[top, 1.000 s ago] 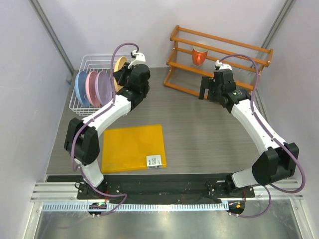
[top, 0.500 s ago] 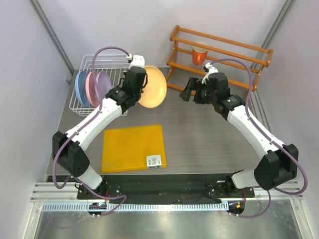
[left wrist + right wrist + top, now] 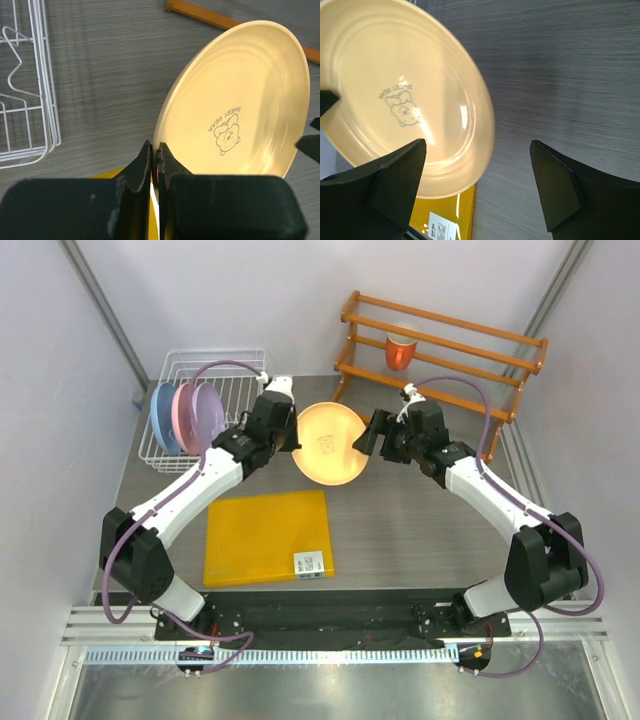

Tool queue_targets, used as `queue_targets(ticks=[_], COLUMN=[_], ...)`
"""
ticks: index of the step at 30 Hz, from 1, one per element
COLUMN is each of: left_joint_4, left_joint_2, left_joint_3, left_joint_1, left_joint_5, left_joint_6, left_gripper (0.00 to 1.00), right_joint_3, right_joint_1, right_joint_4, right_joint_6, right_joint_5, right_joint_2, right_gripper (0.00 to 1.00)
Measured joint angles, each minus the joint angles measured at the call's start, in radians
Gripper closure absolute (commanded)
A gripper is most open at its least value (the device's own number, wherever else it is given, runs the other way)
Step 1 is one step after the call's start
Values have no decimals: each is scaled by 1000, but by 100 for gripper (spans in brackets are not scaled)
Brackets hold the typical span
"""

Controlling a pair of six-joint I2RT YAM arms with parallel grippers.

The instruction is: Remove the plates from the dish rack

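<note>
The orange-yellow plate [image 3: 330, 443] is out of the dish rack [image 3: 215, 362], held over open tabletop [image 3: 400, 530] between the rack and the wooden shelf [image 3: 445, 340], with the yellow mat [image 3: 268, 537] just nearer the arms. The left claw [image 3: 296, 437] is clamped on its left rim. The plate is tilted, printed face up, its far rim reaching toward the right claw [image 3: 378, 435], whose fingers [image 3: 395, 185] are spread wide just beside that rim; whether either touches it cannot be told. The lilac plate [image 3: 210, 410], pink plate [image 3: 186, 412] and blue plate [image 3: 159, 418] stand on edge, overlapping, at the rack's left end near the wall. In the left wrist view the claw hides the plate's lower rim
</note>
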Motion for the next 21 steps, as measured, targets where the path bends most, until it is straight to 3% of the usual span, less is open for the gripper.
queue_targets(ticks=[2,3,5,6,8,9,10,11,13,14,17,21], left_joint_4=[5,11,21,26,34,33,34,37,39,40,38,35], left_joint_2=[-13,-19,-31,-37,-48,-53,-56,-56,-56,-56,-56,-56], left_joint_3=[-7,-10,-18,-23,-38,-48,-59,-68,-78,-79,-79,-83], left_joint_1=[0,0,0,0,0,0,0,2,1,0,-2,2], left_joint_5=[18,26,39,48,56,58,57,56,45,34,-44,-172], left_joint_6=[-16,-23,-30,-34,-38,-40,-43,-48,-52,-48,-28,8], left_gripper=[100,100,100,100,100,90,73,48,43,24,3,0], right_joint_3=[-16,-21,-27,-29,-32,-34,-35,-40,-51,-61,-93,-128], right_joint_1=[0,0,0,0,0,0,-1,-1,-1,-1,-10,-36], right_joint_4=[2,2,5,8,19,27,31,38,35,29,-24,-89], right_joint_6=[4,6,7,15,27,35,39,39,35,35,26,14], right_joint_5=[5,8,7,2,-8,-13,-17,-15,8,25,80,134], right_joint_2=[9,15,32,41,58,62,63,63,58,54,27,-22], right_gripper=[36,63,94,99,99,99,99,99,99,99,99,99])
